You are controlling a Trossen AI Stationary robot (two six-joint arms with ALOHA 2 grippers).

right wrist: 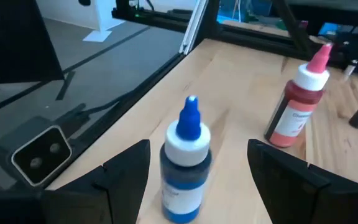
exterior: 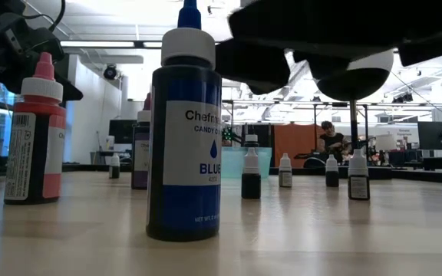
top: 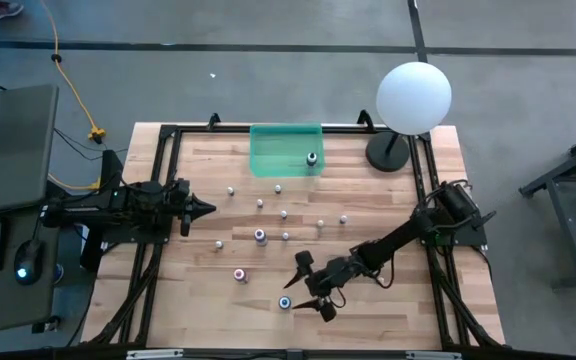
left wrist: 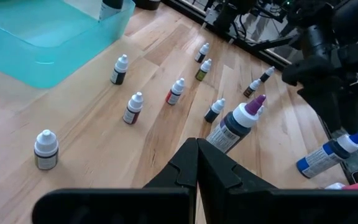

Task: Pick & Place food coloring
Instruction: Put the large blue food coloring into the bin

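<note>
Blue food coloring bottle [right wrist: 185,163] stands upright on the bench [top: 388,310], framed between the spread fingers of the right pincer [top: 314,286]. Tall and narrow, so an off-centre finger could tip it. Left pincer [top: 200,209] waits well off, pressed together.

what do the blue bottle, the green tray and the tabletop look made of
Blue bottle: likely soft plastic, glossy, with a paper-like label.
Green tray: translucent plastic, since the wood shows through it.
Tabletop: pale wooden planks, with visible seams and grain, and a matte finish.
</note>
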